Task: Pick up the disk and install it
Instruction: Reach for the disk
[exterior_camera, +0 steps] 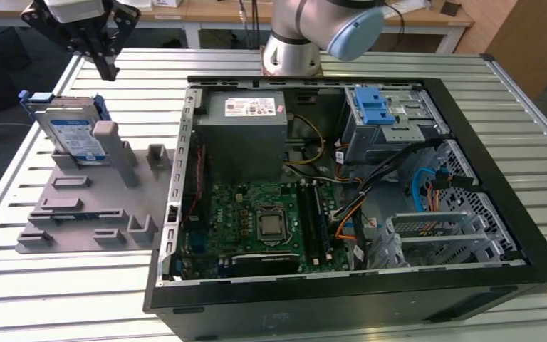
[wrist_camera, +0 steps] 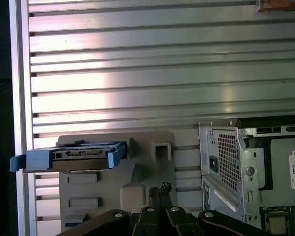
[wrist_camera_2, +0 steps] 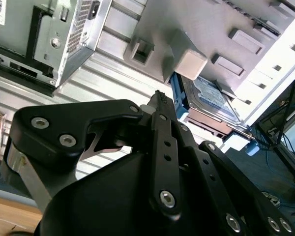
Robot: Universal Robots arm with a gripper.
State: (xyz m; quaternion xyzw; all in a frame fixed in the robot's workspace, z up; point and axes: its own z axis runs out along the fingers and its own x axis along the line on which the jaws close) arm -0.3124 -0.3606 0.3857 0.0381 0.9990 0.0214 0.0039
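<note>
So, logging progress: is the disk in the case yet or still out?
Out. The disk stands on edge in the grey holder beside the open case; the gripper hangs above, apart.

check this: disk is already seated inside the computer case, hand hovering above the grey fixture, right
Not quite. In the exterior view the disk stands on the grey fixture, outside the computer case. The hand does hover above that fixture.
</note>
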